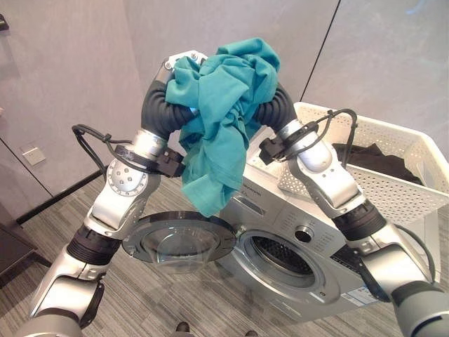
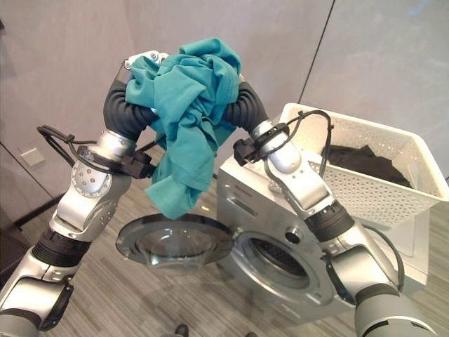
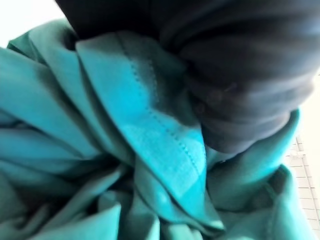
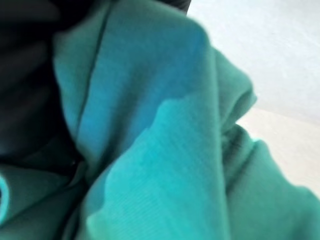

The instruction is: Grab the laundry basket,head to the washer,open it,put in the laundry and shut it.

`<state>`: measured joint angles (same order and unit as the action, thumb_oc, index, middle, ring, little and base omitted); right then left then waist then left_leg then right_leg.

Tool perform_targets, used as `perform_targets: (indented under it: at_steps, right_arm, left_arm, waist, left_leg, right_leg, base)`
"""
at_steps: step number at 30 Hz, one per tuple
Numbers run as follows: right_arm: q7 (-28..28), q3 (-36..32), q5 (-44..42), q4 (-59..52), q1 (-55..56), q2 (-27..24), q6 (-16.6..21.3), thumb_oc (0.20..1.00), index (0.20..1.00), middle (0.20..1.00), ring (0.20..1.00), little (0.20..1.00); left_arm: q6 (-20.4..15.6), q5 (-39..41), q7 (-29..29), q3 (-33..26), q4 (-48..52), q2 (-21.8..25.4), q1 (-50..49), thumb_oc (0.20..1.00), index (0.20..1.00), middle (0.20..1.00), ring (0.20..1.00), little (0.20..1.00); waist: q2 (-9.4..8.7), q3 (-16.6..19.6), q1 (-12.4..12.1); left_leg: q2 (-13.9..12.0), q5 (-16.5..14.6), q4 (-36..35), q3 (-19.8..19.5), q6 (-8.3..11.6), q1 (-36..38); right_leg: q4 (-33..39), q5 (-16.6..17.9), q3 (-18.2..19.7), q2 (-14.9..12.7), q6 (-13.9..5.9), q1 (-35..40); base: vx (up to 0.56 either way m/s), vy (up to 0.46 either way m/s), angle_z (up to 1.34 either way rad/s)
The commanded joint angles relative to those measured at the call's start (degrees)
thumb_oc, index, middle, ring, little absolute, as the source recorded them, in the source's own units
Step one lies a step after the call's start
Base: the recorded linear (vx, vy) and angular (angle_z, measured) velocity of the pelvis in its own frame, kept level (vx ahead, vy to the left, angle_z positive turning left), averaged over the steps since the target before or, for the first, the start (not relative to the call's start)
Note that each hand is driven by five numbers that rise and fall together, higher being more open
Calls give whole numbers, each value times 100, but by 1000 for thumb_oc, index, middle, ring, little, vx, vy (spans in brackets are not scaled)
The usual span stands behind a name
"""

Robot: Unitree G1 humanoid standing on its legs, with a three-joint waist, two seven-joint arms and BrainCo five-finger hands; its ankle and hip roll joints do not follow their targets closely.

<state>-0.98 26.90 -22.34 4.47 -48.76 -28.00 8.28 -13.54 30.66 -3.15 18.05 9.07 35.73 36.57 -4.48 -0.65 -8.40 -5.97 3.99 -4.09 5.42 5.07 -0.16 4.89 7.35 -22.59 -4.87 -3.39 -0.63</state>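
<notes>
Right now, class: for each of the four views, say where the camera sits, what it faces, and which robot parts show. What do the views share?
Left eye view: head camera, looking down at teal garment, washer, open door, white basket; both arms show.
Right eye view: same scene, slightly shifted.
Left wrist view: very close on teal cloth; dark cover shows.
Right wrist view: the same.
Shared: the garment.

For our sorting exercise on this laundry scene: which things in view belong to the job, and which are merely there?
Job:
teal garment, bunched between both hands
left hand
right hand
washer
open washer door
white laundry basket on the washer
dark clothes inside it

Merely there:
wall socket
</notes>
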Motion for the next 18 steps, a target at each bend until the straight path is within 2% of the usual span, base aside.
perform_targets:
  at_steps: [1,9,10,11,18]
  right_arm:
    - [-135,-127,140,6,-858,78,300,200,200,200,200,200]
    - [-252,-217,327,-13,-837,188,326,200,200,200,200,200]
    - [-261,-233,352,-7,-846,179,322,200,200,200,200,200]
    - [-263,-251,366,-9,-845,182,321,200,200,200,200,200]
    - [-337,-256,574,-21,-991,123,324,200,200,200,200,200]
  left_arm:
    - [-142,-45,338,488,-43,-159,517,200,200,200,200,200]
    - [-102,-10,368,510,-37,-298,355,200,200,200,200,200]
    - [-84,-57,383,525,-23,-262,335,511,511,511,511,511]
    - [-74,-82,398,522,5,-239,314,1000,1000,1000,1000,1000]
    - [18,-103,591,695,39,-51,246,1000,1000,1000,1000,1000]
  waist:
    - [50,298,-75]
    - [59,285,-109]
    - [61,285,-114]
    - [60,290,-119]
    - [59,296,-135]
  left_leg:
    - [-375,-20,-91,-320,184,-300]
    - [-349,-35,-91,-360,163,-311]
    - [-343,-38,-91,-361,158,-309]
    - [-341,-40,-91,-362,156,-304]
    - [-321,-60,-91,-372,132,-289]
  right_leg:
    - [11,-404,-121,-360,-547,301]
    - [11,-400,-139,-374,-538,310]
    - [9,-399,-137,-374,-536,309]
    - [8,-399,-135,-376,-537,311]
    - [0,-401,-132,-383,-544,324]
  base:
    - [0,0,0]
    - [0,0,0]
    - [0,0,0]
    - [0,0,0]
    - [0,0,0]
